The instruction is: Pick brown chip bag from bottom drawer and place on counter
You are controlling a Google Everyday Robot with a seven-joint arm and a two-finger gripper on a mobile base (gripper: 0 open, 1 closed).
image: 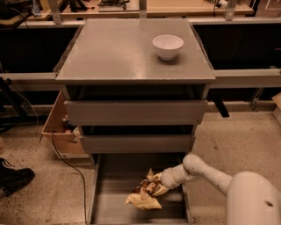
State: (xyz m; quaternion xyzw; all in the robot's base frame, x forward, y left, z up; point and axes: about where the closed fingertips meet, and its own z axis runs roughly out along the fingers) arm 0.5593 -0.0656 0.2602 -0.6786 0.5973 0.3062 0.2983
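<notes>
The brown chip bag (145,193) hangs crumpled from my gripper above the floor of the open bottom drawer (109,206), right of its middle. My gripper (166,179) is down in the drawer at the bag's upper right end, holding it. The white arm (210,173) reaches in from the lower right. The grey counter (123,52) is the top of the cabinet, above two closed drawers (136,112).
A white bowl (167,45) stands on the counter's back right. A cardboard box (59,127) and a black cable (66,162) are on the floor to the left of the cabinet. A black shoe (13,178) is at the far left. A wooden tabletop (175,6) runs behind.
</notes>
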